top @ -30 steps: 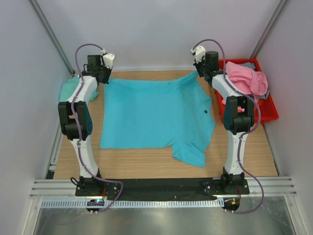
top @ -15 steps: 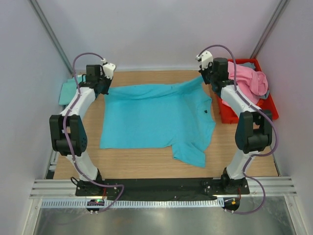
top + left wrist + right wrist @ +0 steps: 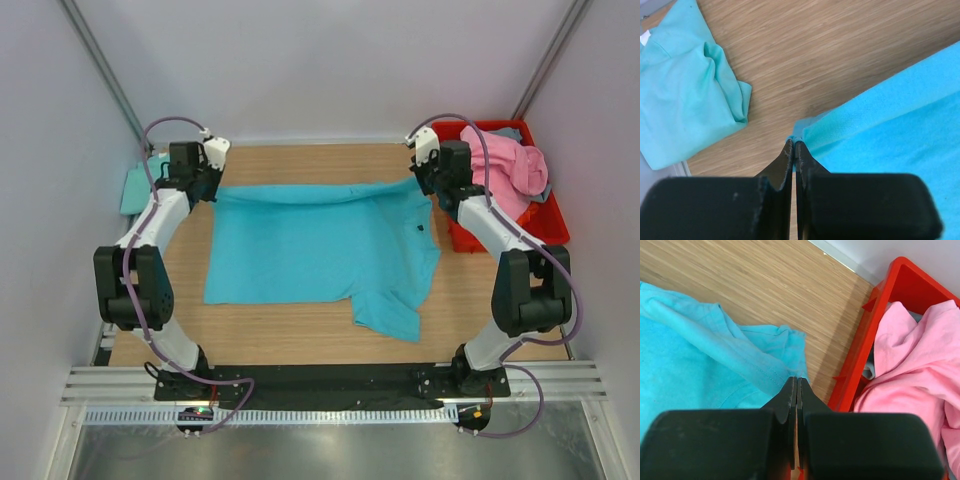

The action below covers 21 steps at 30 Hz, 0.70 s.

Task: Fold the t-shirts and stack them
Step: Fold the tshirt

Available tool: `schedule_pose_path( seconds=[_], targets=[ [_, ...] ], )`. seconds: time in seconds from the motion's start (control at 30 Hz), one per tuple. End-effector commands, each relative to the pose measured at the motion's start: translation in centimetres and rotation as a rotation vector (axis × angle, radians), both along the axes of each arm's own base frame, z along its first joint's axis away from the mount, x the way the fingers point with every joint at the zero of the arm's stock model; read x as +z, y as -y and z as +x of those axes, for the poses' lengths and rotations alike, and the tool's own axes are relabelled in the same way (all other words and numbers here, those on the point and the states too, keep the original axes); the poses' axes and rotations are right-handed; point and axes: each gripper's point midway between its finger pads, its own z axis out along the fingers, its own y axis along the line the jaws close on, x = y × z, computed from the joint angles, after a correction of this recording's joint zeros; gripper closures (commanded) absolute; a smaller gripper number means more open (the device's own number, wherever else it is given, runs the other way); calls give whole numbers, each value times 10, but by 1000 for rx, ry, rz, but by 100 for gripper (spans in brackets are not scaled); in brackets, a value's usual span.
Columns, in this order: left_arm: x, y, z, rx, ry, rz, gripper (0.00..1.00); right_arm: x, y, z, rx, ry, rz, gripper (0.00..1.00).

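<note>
The turquoise-blue t-shirt [image 3: 320, 240] lies spread on the wooden table, its far edge lifted and folding toward me. My left gripper [image 3: 208, 185] is shut on its far left corner [image 3: 799, 131]. My right gripper [image 3: 422, 178] is shut on its far right corner [image 3: 785, 352]. A folded mint-green t-shirt [image 3: 137, 187] lies at the far left and also shows in the left wrist view [image 3: 685, 80]. A pink t-shirt [image 3: 510, 165] is heaped in the red bin, with a bit of grey-blue cloth [image 3: 868, 371] under it.
The red plastic bin [image 3: 555, 228] stands at the far right, close to my right arm; its rim [image 3: 860, 355] is just right of the right fingers. White walls close in the table at the back and sides.
Both grippers have moved toward me, pulling the turquoise shirt's far edge with them. The edge now forms a fold over the shirt's body.
</note>
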Motion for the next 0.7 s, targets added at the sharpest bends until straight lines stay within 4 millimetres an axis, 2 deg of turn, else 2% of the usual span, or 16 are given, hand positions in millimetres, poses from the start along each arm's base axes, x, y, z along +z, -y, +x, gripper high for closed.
schedule_pose_path(
  seconds=[0.0,0.2,0.33,0.4,0.43,0.67],
  targets=[
    [13,-3,3,-5,59,7,100,26,-1,-8,3,76,32,99],
    [1,-3,-3,-9,32,9,100,19,-1,-23,5,61,38,99],
    [-12,-2,-7,-9,1,-3,100,-3,-4,-35,16,10,57,99],
    [-16,-14,-10,24,-11,-15,100,-10,-7,-38,24,-10,68,99],
    [-20,-13,-12,23,-21,-19,100,-16,-6,-41,22,-24,74,99],
    [-49,-13,-29,38,-90,-34,100,-37,-12,-52,38,-85,100,99]
  ],
)
